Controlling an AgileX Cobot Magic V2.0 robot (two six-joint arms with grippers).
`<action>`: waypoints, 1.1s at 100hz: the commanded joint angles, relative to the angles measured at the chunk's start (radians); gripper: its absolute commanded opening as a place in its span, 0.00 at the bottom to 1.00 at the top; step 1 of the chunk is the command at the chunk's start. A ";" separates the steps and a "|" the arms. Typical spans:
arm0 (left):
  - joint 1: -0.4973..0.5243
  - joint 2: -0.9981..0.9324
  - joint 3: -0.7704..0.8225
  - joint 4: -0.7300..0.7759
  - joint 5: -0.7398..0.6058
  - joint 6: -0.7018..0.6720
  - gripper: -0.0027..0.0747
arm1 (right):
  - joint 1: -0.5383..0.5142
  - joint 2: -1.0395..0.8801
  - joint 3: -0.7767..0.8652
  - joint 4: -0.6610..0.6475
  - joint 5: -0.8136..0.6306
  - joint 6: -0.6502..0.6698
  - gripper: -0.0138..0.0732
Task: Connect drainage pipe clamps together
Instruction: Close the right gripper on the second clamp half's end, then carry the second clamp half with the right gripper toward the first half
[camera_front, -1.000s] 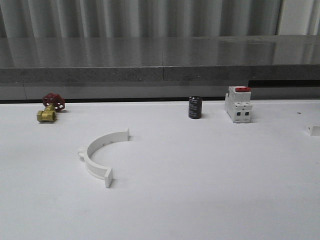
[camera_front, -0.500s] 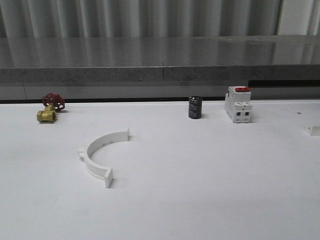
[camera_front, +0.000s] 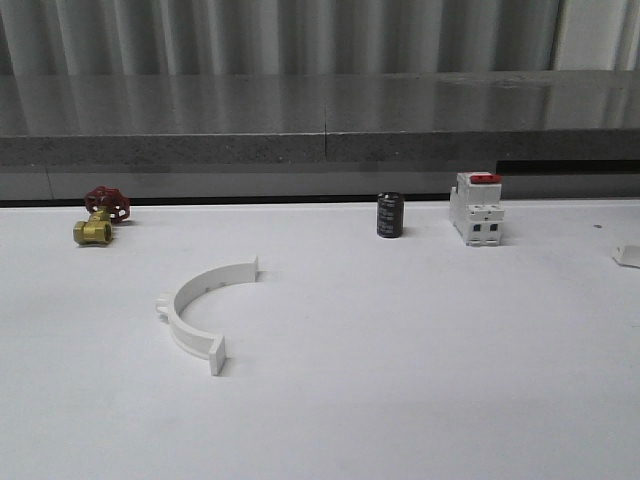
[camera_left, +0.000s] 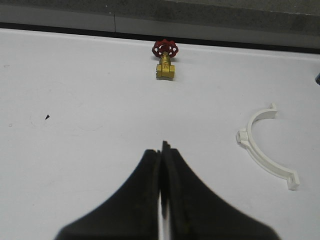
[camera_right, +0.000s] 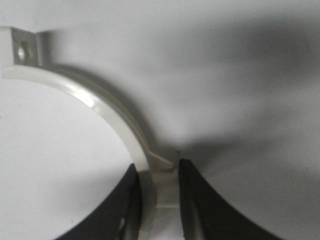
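Our right end effector (camera_right: 156, 200) grips one clamp half (camera_right: 90, 100) by its rim, ready to carry; the other half-ring (camera_front: 200, 305) lies on the worktop (camera_front: 420, 350). Left end effector (camera_left: 161, 172) is clenched, empty.

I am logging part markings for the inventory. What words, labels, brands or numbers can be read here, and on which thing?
None can be read.
Dark cylinder: pale marks on its side, too blurred to read.
Breaker: no legible print.
Brass valve: no legible print.
Clamp half on the table: plain white.
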 joint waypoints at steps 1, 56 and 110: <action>0.002 0.004 -0.027 0.004 -0.075 0.002 0.01 | -0.004 -0.044 -0.030 0.006 -0.012 -0.010 0.26; 0.002 0.004 -0.027 0.004 -0.075 0.002 0.01 | 0.227 -0.162 -0.147 0.020 0.174 0.111 0.26; 0.002 0.004 -0.027 0.000 -0.075 0.002 0.01 | 0.771 -0.110 -0.210 -0.432 0.155 0.866 0.26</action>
